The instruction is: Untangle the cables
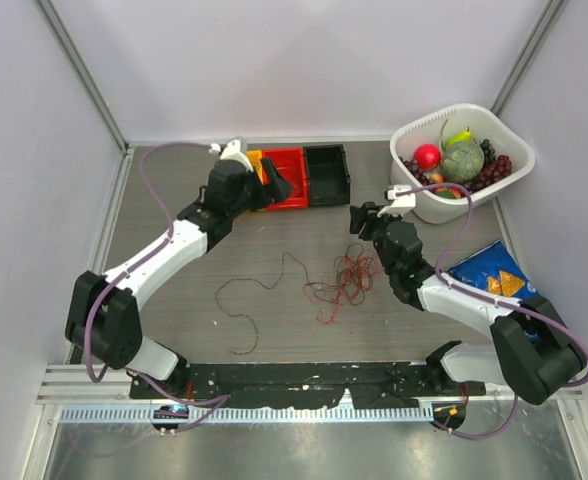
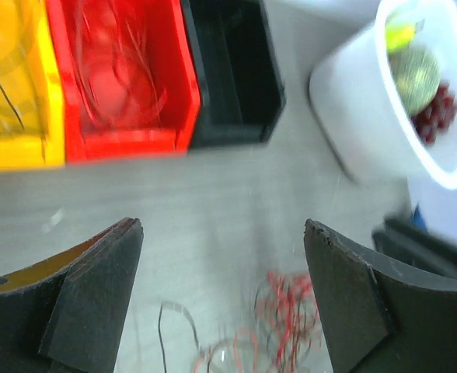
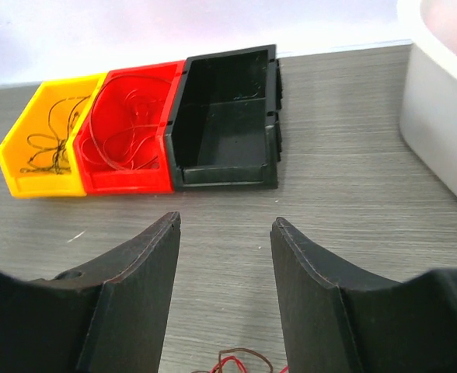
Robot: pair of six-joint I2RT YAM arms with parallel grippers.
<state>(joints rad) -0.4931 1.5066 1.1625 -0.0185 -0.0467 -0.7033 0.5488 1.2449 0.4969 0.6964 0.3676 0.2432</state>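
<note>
A tangle of thin red and dark cables (image 1: 346, 278) lies at the table's centre, with a single dark cable (image 1: 254, 295) trailing off to its left. In the left wrist view the tangle (image 2: 291, 318) shows blurred, low between the fingers. In the right wrist view only its top loop (image 3: 240, 362) shows. My left gripper (image 1: 277, 186) is open and empty above the red bin (image 1: 286, 178). My right gripper (image 1: 366, 218) is open and empty, just behind the tangle. The red bin (image 3: 127, 132) holds red wires and the yellow bin (image 3: 46, 144) holds dark wires.
A black bin (image 1: 327, 173) stands to the right of the red one. A white basket (image 1: 417, 205) of toy fruit stands at the back right. A blue snack bag (image 1: 489, 272) lies beside the right arm. Grey walls close in the table.
</note>
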